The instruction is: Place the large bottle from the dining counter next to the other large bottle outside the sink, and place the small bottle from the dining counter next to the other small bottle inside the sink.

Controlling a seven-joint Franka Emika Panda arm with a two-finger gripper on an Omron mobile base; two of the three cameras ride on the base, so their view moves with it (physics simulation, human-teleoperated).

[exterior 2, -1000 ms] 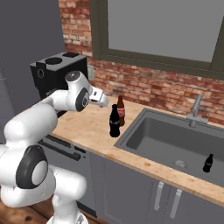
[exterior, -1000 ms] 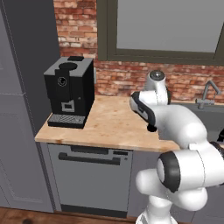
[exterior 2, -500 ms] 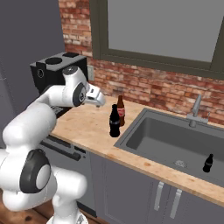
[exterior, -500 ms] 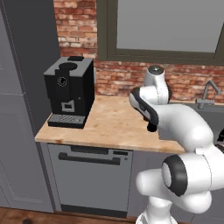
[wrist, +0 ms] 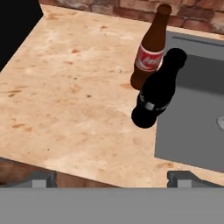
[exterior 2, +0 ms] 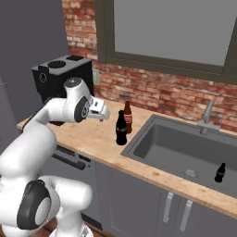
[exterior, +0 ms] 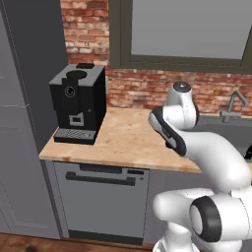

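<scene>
The large bottle, all black and glossy, stands upright on the wooden counter just left of the sink. The other large bottle, brown with a red label, stands close behind it. In the hand view the black bottle partly covers the brown one. The other small bottle, tiny and black, stands inside the sink near its right end. My gripper hangs open and holds nothing, above the counter to the left of both bottles; its fingertips stand far apart. The small bottle and the dining counter are out of view.
A black coffee machine stands at the counter's left end against the brick wall. A chrome faucet rises behind the sink. Bare wooden counter top lies between the machine and the bottles. A dishwasher front sits below.
The arm has drawn back a little from the two large bottles, its gripper still open. Both bottles stand where they were.
</scene>
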